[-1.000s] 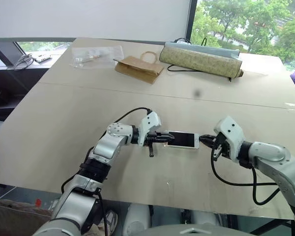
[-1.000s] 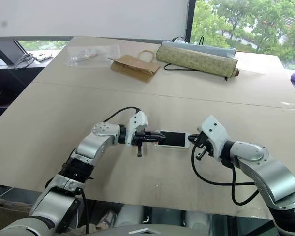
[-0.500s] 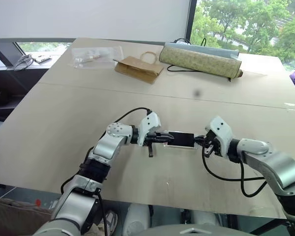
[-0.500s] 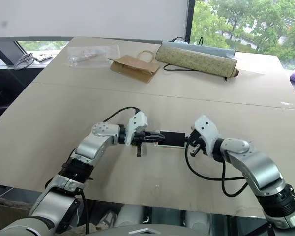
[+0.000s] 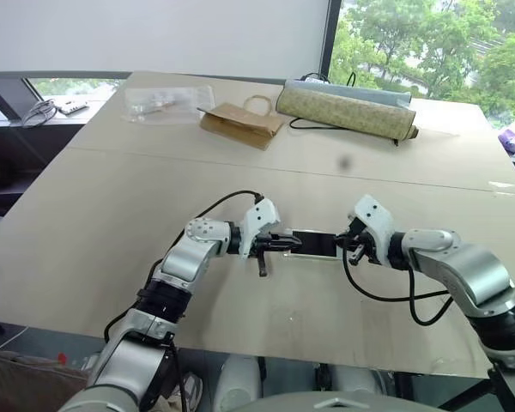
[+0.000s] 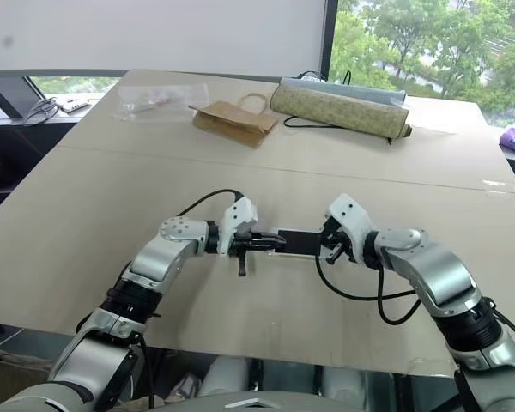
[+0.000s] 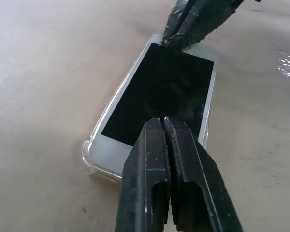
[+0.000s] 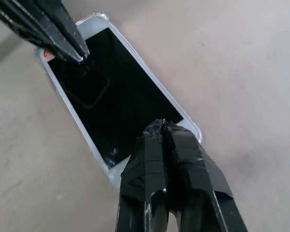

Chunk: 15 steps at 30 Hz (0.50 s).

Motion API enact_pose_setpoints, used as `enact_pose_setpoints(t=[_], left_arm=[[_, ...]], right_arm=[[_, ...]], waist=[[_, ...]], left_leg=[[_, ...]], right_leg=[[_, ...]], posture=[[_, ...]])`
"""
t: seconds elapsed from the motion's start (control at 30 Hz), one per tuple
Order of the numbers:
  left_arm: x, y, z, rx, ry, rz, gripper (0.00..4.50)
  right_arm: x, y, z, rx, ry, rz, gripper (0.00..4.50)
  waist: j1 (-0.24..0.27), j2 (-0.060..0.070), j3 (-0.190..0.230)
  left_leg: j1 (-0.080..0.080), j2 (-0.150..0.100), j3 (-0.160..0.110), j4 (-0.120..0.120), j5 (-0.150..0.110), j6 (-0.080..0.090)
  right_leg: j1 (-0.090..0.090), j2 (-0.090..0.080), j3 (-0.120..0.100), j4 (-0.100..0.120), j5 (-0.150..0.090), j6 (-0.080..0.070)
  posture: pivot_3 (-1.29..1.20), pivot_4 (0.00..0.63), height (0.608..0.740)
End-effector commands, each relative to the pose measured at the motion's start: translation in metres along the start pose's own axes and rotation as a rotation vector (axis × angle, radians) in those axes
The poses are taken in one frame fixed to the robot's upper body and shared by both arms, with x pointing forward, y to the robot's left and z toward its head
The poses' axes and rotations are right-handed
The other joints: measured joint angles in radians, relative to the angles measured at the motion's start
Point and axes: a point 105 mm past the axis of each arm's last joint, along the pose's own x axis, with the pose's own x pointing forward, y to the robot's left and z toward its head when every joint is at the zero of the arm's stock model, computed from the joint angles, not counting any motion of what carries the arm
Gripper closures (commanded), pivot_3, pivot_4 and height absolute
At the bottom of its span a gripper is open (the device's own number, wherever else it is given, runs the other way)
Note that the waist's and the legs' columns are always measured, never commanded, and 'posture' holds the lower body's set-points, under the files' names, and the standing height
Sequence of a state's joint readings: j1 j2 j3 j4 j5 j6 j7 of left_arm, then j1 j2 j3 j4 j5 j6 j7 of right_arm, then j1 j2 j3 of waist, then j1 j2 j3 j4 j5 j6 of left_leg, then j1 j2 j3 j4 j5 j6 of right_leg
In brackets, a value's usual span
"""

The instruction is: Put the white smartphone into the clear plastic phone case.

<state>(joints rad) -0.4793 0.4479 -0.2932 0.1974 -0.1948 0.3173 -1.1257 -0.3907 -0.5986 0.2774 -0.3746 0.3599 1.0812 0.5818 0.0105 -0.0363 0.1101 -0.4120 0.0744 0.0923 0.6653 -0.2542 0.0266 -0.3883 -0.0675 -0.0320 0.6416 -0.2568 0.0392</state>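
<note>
The table [image 5: 112, 223] is seen spanning the head views. At 12 o'clock on its far part a patterned roll [image 5: 343, 109] is laid, with a brown paper bag [image 5: 240, 122] at 11 o'clock and a crinkled clear bag [image 5: 167, 99] further toward 10 o'clock. At centre the white smartphone [image 7: 159, 92] is found lying flat, screen up, seated in the clear plastic phone case [image 7: 89, 152], whose glossy rim is seen around its edges. The left gripper [image 5: 281, 244] is placed at the phone's 9 o'clock end, fingers clenched together with tips over the screen. The right gripper [image 5: 350, 246] is placed at the 3 o'clock end, fingers likewise pressed together, tips on the phone's end; nothing is grasped.
</note>
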Motion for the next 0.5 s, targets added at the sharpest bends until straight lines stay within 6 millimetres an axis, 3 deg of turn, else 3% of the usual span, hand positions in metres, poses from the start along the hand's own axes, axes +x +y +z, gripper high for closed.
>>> enact_pose_setpoints(t=[0.03, 0.5], left_arm=[[0.003, -0.005, -0.017, -0.036, 0.057, -0.007, 4.41], [0.003, -0.006, -0.023, -0.052, 0.058, 0.007, 4.41]], right_arm=[[0.016, 0.013, -0.053, 0.117, 0.219, 0.062, 4.5], [0.023, 0.016, -0.078, 0.207, 0.314, 0.053, 4.5]], waist=[[0.0, -0.001, -0.004], [0.0, 0.0, -0.014]], left_leg=[[0.0, 0.0, -0.001, 0.0, 0.0, 0.0], [0.013, 0.0, 0.001, -0.005, 0.0, 0.0]], right_leg=[[0.0, 0.0, 0.0, 0.0, 0.0, 0.0], [0.01, -0.003, 0.0, -0.001, -0.001, -0.001]], posture=[[0.0, 0.15, 0.74], [0.0, 0.15, 0.74]])
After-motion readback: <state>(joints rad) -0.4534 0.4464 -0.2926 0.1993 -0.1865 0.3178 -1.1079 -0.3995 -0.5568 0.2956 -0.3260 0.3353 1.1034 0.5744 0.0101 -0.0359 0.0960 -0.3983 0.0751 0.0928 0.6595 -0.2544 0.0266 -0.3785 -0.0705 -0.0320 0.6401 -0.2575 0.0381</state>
